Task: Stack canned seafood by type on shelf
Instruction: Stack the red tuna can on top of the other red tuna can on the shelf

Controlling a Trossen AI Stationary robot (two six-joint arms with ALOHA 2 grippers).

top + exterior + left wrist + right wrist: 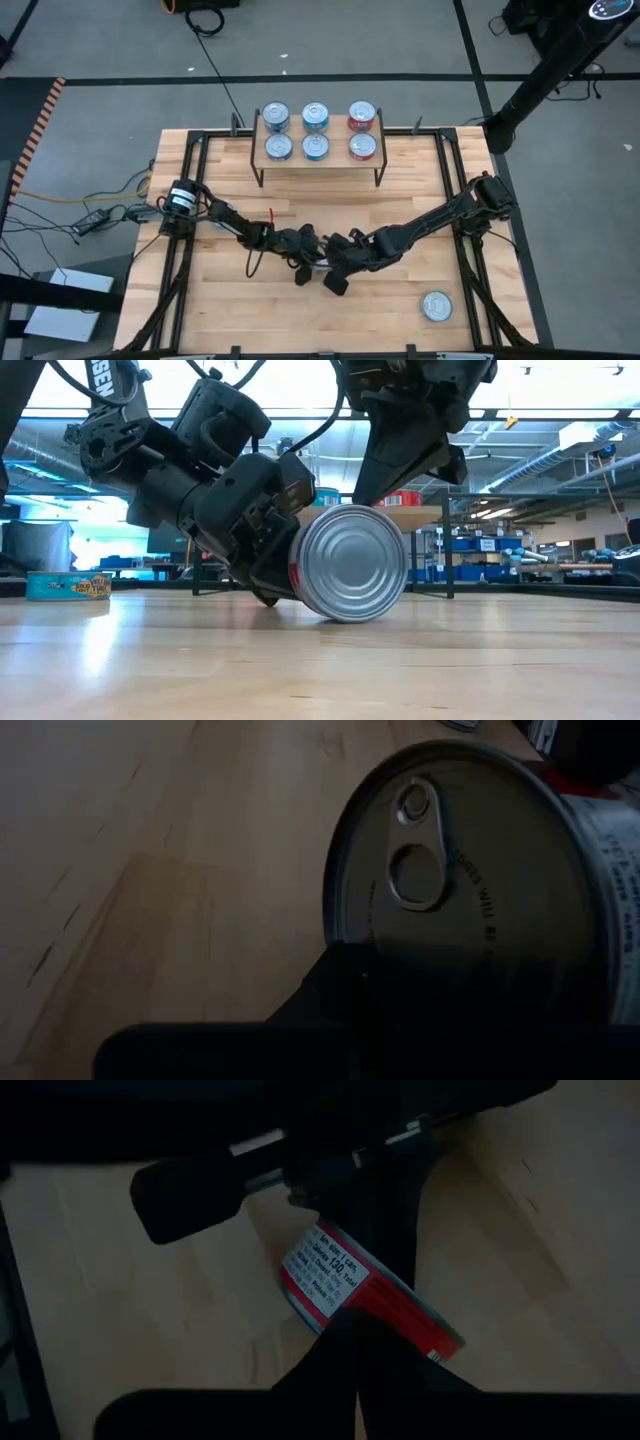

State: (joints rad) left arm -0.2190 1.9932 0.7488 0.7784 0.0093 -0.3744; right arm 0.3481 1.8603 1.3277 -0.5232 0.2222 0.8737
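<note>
A red-labelled can (350, 563) is tipped up on its edge on the table's middle, with its plain bottom toward the near edge. My left gripper (272, 585) is shut and low, at the can's far-left side. My right gripper (350, 1342) is shut, and its tips stand just above the can's red side wall (330, 1275). Several cans (314, 132) stand in two rows on the shelf (320, 164) at the table's far edge. Another can (436, 306) stands upright at the near right. My left gripper has its shut fingertips (340, 975) against the can's pull-tab top (400, 955), close to the rim. It comes slanting down from the table's left. The can is tilted and rests on the table by its lower edge (335, 615). My right gripper's tips are right over the can's side wall; I cannot tell whether they touch it.
A flat teal tin (68, 585) lies on the table to the left in the low view. Black rails (190, 180) run along the table's left and right sides. Bare wood lies near the front edge (250, 320).
</note>
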